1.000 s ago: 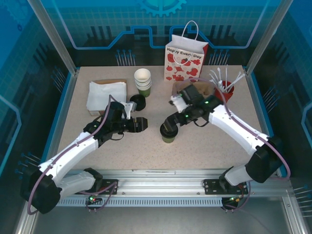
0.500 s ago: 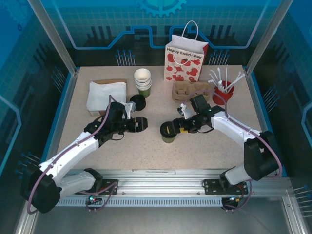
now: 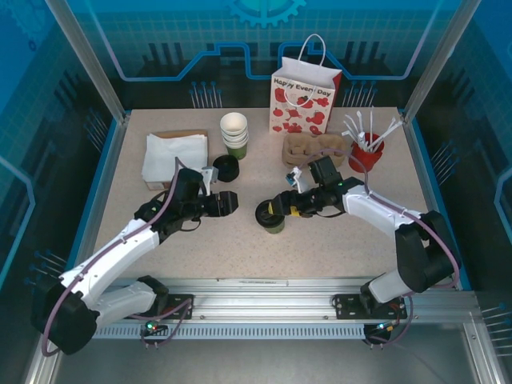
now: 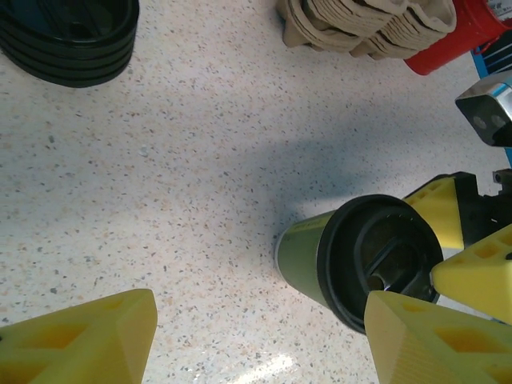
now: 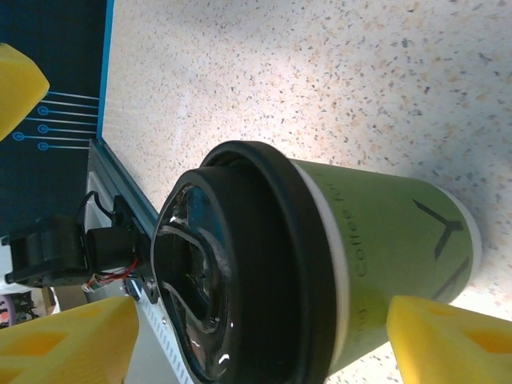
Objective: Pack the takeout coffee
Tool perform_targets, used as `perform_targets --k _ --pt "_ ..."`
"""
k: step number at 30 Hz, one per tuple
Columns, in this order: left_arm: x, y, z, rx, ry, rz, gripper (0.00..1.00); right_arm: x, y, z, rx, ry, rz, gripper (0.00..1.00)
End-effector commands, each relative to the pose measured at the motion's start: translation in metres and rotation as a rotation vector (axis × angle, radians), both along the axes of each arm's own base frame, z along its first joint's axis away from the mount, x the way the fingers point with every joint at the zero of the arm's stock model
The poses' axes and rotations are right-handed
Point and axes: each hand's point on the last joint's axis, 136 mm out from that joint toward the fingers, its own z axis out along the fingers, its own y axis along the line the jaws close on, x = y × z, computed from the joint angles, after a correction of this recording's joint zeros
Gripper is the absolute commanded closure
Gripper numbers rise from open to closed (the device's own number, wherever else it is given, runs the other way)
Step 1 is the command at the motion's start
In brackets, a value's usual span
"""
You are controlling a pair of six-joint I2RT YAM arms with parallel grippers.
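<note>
The takeout coffee point(image 3: 272, 218), a small olive-green cup with a black lid, stands mid-table and leans slightly left. My right gripper point(image 3: 290, 206) reaches in from the right at cup height. In the right wrist view the takeout coffee point(image 5: 320, 264) lies between the right gripper's point(image 5: 256, 320) yellow fingers: one is close against the cup's lower wall, and a gap shows at the lid side. My left gripper point(image 3: 226, 203) hovers open a little left of the cup, holding nothing. In the left wrist view the takeout coffee point(image 4: 352, 256) sits just ahead of the left gripper point(image 4: 256, 336), by its right finger.
A white gift bag with red hearts point(image 3: 306, 98) stands at the back. Around it are stacked lidless green cups point(image 3: 234, 132), a stack of black lids point(image 3: 226, 167), white napkins point(image 3: 172, 156), cardboard cup carriers point(image 3: 312, 148) and a red cup of stirrers point(image 3: 366, 148).
My right gripper has come down from above the lid to cup height with its jaws narrowing around the cup. The cup's top has shifted slightly left. The left arm barely moved.
</note>
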Motion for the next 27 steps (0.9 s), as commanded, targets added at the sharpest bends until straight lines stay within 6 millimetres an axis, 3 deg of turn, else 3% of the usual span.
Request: perform_targets --k 1,5,14,27 --pt "0.001 0.013 0.003 0.031 -0.018 0.046 0.29 -0.003 0.014 0.000 0.028 0.013 0.018 0.19" --pt "0.001 0.017 0.005 0.029 -0.024 0.055 0.29 -0.001 0.018 -0.004 0.012 0.017 0.012 0.21" --pt "-0.003 0.015 0.004 0.019 -0.009 0.043 0.29 0.003 -0.003 -0.024 -0.136 0.016 -0.029 0.32" --pt "-0.002 0.011 0.004 0.003 0.005 0.035 0.29 0.005 -0.032 -0.020 -0.091 0.020 -0.083 0.36"
